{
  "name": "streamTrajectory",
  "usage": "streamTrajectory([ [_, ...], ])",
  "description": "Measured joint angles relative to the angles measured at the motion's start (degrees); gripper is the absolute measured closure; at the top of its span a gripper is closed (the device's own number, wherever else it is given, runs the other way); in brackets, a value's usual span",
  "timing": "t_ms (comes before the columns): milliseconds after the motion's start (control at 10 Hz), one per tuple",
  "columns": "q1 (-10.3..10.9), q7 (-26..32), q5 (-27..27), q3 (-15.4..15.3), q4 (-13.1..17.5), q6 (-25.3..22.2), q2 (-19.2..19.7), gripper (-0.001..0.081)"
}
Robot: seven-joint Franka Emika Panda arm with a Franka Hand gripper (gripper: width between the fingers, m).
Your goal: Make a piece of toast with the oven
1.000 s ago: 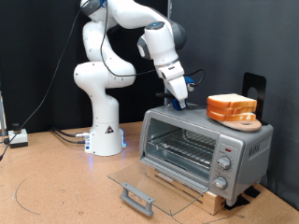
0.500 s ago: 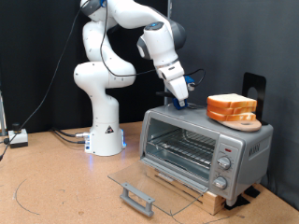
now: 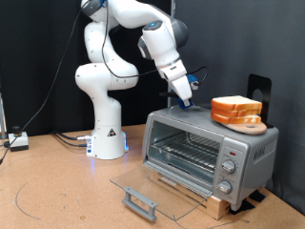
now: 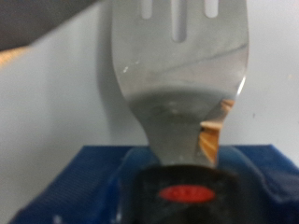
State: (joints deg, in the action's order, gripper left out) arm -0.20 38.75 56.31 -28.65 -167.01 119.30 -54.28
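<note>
Gripper [image 3: 185, 98]: above the oven top, clamped on a metal spatula [image 4: 179, 84] (slotted blade fills the wrist view).
Oven [image 3: 210, 149]: on the counter [image 3: 57, 196], glass door [image 3: 152, 186] folded down, rack bare.
Toast: slices piled [image 3: 237, 111] on the oven's top; single slices can be picked out.

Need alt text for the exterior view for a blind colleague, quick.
The white arm's claw hangs just above the oven top, beside stacked bread slices on it. The oven's glass door lies open, its wire rack bare.
</note>
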Motion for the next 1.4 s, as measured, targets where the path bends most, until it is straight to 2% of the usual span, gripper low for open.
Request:
streamTrajectory([
  [300, -0.26, 0.35, -2.49, 7.06, 2.05, -7.23, -3.16, 0.0411],
  [400, -0.5, 0.35, -3.57, 8.34, 2.31, -9.02, -4.21, 0.0411],
  [600, -0.64, 0.78, -3.57, 8.41, 3.29, -9.01, -3.58, 0.0411],
  [700, -1.19, 2.74, -5.02, 9.74, 3.67, -9.09, -2.9, 0.0411],
  [900, -3.47, 7.26, -9.96, 13.92, 4.97, -11.33, -0.6, 0.0411],
  [1100, -6.35, 8.28, -10.7, 17.02, 5.57, -10.68, 1.24, 0.0411],
  [1400, -12.49, 4.62, -11.7, 17.94, 6.06, -6.35, 3.66, 0.0411],
])
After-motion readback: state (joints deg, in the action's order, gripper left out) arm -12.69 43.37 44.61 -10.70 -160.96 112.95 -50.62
